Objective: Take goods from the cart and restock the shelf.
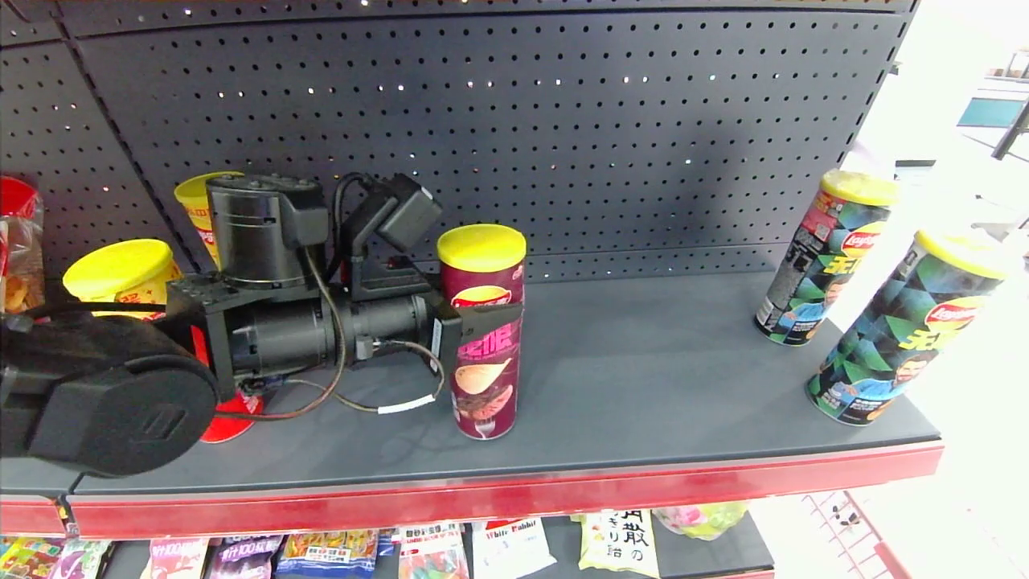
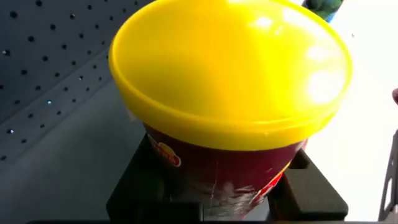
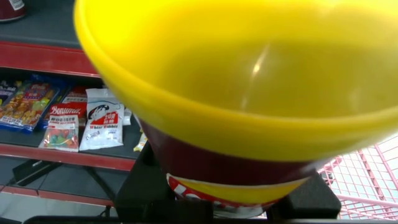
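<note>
Shelf: dark grey deck (image 1: 643, 378) with a red front lip and a perforated back panel (image 1: 563, 121)
Maroon can: tall tube (image 1: 485, 378) with a yellow lid, upright, base on the deck, left of middle
Label: yellow-and-red logo oval near the top, large pale characters below it, a picture of crisps lower down; print not read off
Left claw: fingers (image 1: 482, 318) pinching the maroon can on its upper half; left wrist view has dark pads either side of the tube under the lid
Second maroon can: same yellow lid and red-yellow logo (image 3: 249, 93), pinched in the right claw (image 3: 224, 199), off the shelf, with the cart wire (image 3: 367, 180) beside it
Teal cans: two (image 1: 824, 257) (image 1: 908, 330) at the deck's right end, well apart from the maroon can
Lower shelf: snack bags (image 1: 506, 547) propped upright
</note>
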Motion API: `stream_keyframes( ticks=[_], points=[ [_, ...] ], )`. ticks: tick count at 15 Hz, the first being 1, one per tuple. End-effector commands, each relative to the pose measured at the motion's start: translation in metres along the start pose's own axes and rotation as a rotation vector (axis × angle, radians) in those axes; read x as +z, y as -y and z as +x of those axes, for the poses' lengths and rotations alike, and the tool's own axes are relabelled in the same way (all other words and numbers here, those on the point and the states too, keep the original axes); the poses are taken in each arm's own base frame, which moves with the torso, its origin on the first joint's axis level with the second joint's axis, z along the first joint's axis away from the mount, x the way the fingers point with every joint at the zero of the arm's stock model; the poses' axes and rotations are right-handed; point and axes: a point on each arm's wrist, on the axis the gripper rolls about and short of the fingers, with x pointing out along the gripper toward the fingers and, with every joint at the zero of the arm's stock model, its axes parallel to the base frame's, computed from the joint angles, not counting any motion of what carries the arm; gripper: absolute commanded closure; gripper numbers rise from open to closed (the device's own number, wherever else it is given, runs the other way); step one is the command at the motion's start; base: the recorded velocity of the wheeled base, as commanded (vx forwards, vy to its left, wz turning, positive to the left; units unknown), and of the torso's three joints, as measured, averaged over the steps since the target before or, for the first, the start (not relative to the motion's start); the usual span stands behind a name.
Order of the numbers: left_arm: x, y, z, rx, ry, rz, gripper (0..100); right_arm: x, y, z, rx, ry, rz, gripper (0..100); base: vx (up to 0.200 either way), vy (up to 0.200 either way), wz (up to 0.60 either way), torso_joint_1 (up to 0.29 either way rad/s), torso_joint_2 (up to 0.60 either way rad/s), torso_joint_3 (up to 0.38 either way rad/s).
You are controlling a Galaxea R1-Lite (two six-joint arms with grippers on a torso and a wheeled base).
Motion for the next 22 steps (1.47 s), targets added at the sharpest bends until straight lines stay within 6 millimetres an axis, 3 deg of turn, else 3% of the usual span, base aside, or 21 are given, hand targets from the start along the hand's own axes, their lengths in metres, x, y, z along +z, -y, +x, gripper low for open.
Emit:
stream_keyframes(
  ticks=[1,12,22],
  points=[
    [0.0,0.008,-0.006,-0.013,-0.001,0.0,100,0.0,0.0,0.0,0.0,-0.004,-0.001,100,0.0,0.0,0.0,0.0,0.0,0.0],
    [-0.012,0.023,-0.002,0.013,0.011,-0.022,100,0.0,0.0,0.0,-0.003,-0.003,-0.001,100,0.0,0.0,0.0,0.0,0.0,0.0],
    [-0.015,0.034,-0.01,0.015,0.002,-0.022,100,-0.001,0.0,0.001,-0.001,-0.006,-0.002,100,0.0,0.0,0.0,0.0,0.0,0.0]
  ],
)
